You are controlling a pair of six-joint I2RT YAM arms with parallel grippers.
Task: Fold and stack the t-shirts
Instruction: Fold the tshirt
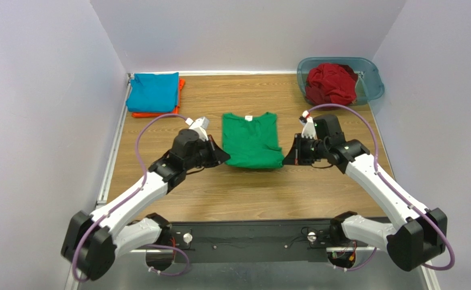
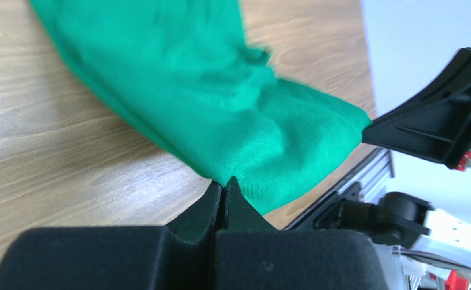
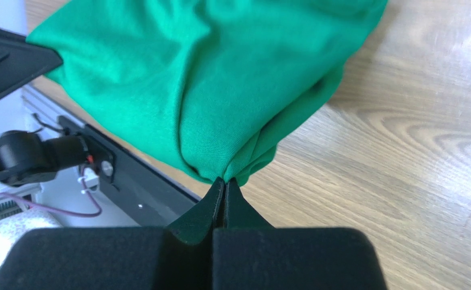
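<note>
My left gripper [image 2: 223, 188] is shut on the near left corner of the green shirt [image 1: 251, 140], its jaws pressed together with a fold of cloth between the tips. My right gripper [image 3: 224, 184] is shut the same way on the near right corner, and the fabric bunches into creases just above that pinch. The shirt lies in the middle of the desk [image 1: 232, 196] between my two arms. Its collar points away from me, with a small white tag [image 1: 249, 117] showing there, and its far part lies flat on the wood. I cannot tell how far the near edge is off the surface.

At the far left corner a folded blue shirt [image 1: 153, 92] sits on top of an orange shirt [image 1: 144, 114], which shows only at its edges. At the far right a red shirt [image 1: 330, 83] lies crumpled in a tub [image 1: 372, 83].
</note>
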